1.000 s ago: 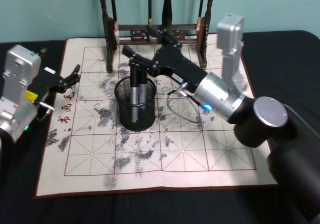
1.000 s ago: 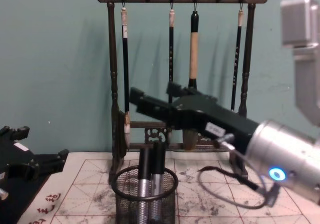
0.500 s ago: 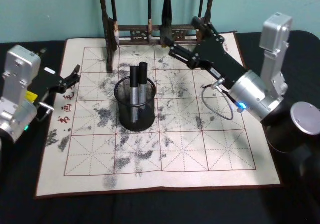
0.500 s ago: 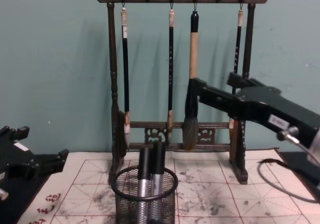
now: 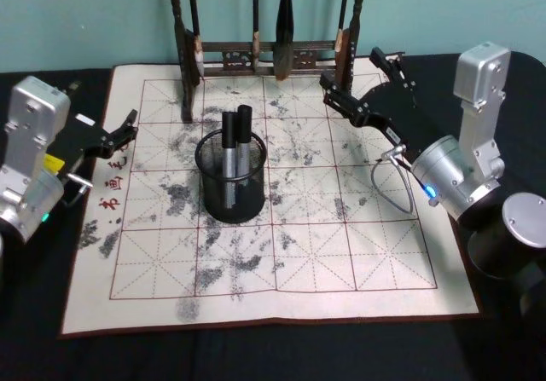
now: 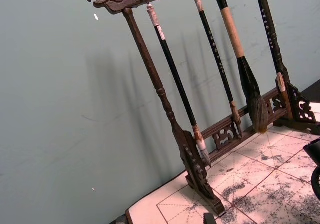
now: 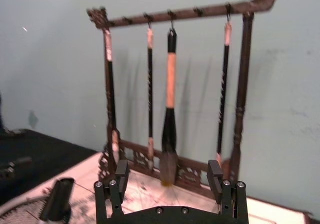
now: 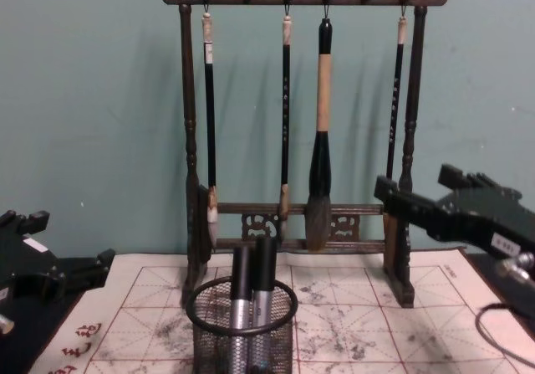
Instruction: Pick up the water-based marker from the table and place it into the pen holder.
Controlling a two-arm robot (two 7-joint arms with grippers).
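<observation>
Two markers [image 5: 234,147] stand upright inside the pen holder [image 5: 231,181] at the mat's [image 5: 341,262] centre. At two o'clock from it, the right gripper [image 5: 363,83] hangs empty, jaws spread. At nine o'clock, the left gripper [image 5: 126,127] rests parked and open.

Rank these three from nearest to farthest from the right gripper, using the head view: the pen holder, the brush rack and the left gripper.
1. Brush rack: just beside the open right gripper, at the mat's far edge.
2. Pen holder: mid-mat, to that gripper's left.
3. Left gripper: at the mat's left edge.
</observation>
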